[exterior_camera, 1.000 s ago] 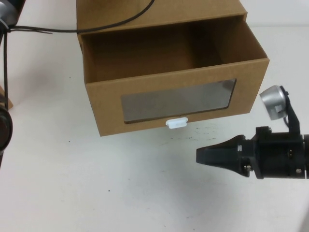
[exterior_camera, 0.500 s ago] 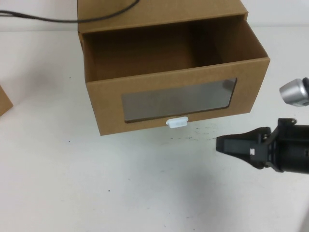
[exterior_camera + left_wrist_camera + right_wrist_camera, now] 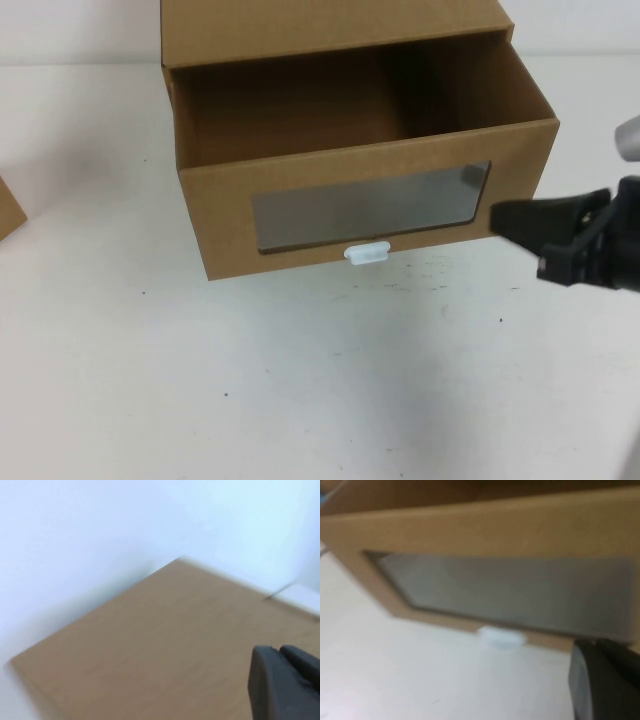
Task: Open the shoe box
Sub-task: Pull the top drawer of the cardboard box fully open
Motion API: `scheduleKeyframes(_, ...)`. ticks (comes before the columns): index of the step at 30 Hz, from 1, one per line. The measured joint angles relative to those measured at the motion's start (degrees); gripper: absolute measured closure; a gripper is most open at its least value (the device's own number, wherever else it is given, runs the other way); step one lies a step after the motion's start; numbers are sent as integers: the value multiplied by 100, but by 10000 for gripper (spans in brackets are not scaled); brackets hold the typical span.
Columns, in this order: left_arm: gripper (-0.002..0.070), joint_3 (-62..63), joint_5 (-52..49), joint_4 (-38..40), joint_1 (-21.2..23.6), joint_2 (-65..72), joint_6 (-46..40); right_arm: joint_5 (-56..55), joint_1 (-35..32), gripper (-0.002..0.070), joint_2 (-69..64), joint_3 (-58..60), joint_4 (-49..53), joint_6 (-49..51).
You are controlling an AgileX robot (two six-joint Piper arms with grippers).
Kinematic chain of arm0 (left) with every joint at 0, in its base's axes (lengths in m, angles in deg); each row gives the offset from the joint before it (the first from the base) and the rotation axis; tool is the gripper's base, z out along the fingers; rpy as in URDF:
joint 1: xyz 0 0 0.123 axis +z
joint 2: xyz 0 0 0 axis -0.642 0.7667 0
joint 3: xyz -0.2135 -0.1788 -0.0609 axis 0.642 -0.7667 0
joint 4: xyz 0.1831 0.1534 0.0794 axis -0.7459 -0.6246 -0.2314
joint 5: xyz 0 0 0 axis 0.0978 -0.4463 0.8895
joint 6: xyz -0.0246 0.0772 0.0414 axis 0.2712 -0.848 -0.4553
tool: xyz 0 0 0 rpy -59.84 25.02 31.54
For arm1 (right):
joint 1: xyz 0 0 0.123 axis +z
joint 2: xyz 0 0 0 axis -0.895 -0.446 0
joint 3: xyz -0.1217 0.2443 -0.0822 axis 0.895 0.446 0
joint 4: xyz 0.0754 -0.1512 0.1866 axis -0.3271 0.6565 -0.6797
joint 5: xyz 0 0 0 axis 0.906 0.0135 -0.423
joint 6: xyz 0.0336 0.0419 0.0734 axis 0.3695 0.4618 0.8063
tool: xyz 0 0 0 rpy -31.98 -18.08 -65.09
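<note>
**Shoe box drawer stands open; right hand closed beside it**

Shoe box [image 3: 220,215] sits upper ctr of high view on white surface [image 3: 300,380], w/ drawer out of its sleeve. White tab [image 3: 366,254] is under the front window [image 3: 370,205]. Right hand [image 3: 498,215] at right edge, pinched tight, holds nothing, tip nr box's front right corner. Left hand [image 3: 282,680] is over tan cardboard [image 3: 150,645]; wide or narrow, can't tell.

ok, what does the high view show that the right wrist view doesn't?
High only: more of the brown cardboard shoe box, cut off at the top edge, its drawer pulled out, nothing visible inside. Right wrist only: a bit of something blue at the top left. Both: the drawer's grey window, white plastic pull tab, white table, the shut right claw near the drawer's front right corner. Left claw is in neither; its own wrist view shows it over tan cardboard.
</note>
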Motion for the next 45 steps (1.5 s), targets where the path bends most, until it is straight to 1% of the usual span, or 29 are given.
scheduleKeyframes(3,682,0,-160,-355,177,-3,303,502,0,694,93,0,-10,-319)
scheduleKeyframes(6,682,-73,-448,-456,239,-3,338,957,0,694,177,0,-22,-762)
scheduleKeyframes(9,682,-319,-606,-38,228,-3,147,1235,0,694,199,0,-56,-1039)
scheduleKeyframes(13,682,-859,-655,601,228,9,-272,1363,0,694,199,0,-101,-925)
scheduleKeyframes(15,682,-1120,-655,705,228,51,-417,1280,0,694,199,0,-101,-765)
scheduleKeyframes(19,682,-1663,-479,835,228,263,-690,640,-111,694,199,0,-101,-298)
scheduleKeyframes(22,682,-1897,-147,1077,228,262,-863,93,-133,694,199,0,-87,-1)
scheduleKeyframes(27,682,-2036,6,1304,228,262,-1038,-702,-59,694,199,0,-23,257)
scheduleKeyframes(36,682,-2073,516,1515,228,339,-1364,-582,644,694,16,0,1,296)
scheduleKeyframes(41,682,-2073,957,1731,228,481,-1409,-422,691,694,4,-3,1,296)
scheduleKeyframes(45,682,-2073,1320,2156,228,629,-1613,-355,691,694,4,-49,1,296)
